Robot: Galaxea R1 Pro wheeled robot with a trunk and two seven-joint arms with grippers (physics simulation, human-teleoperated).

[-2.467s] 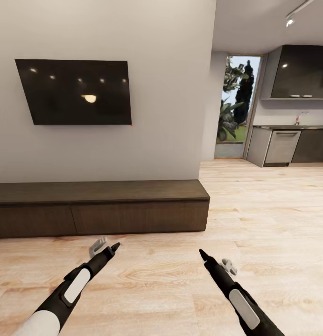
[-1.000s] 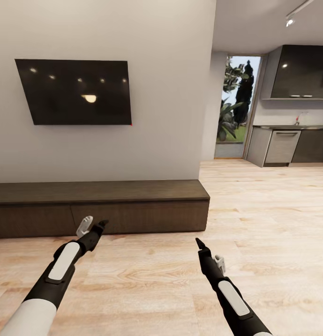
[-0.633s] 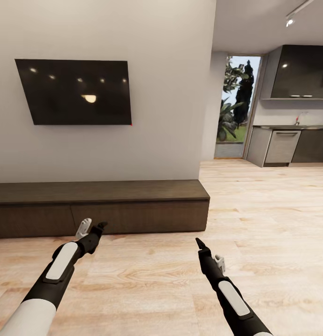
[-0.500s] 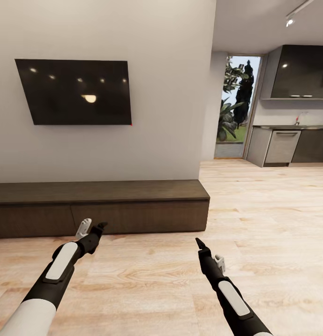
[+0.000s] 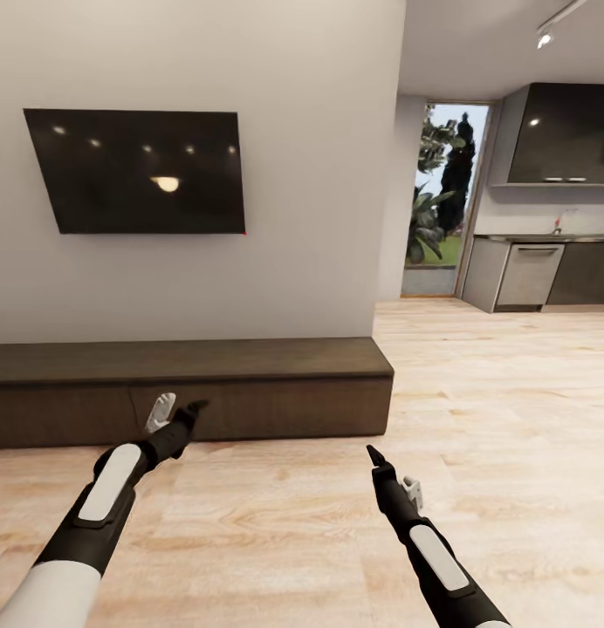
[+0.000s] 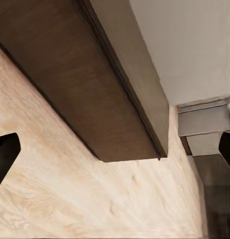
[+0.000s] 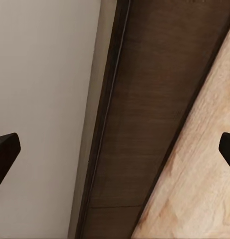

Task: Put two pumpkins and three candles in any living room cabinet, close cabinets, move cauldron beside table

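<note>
Ahead, the cabinet (image 5: 188, 388) spans 9 to 12 o'clock, drawers closed. Left gripper (image 5: 175, 412), spread and empty, reaches its front; right gripper (image 5: 391, 471), likewise released, hovers over floor (image 5: 477, 419). Wrist views add the cabinet's (image 6: 95, 94) underside edge.

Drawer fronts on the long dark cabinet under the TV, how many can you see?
2 show in the head view: one left of the seam, one right. The cabinet runs past the picture's left edge, so more may be hidden. The left gripper is before the seam.

Bright, even light; soft render
</note>
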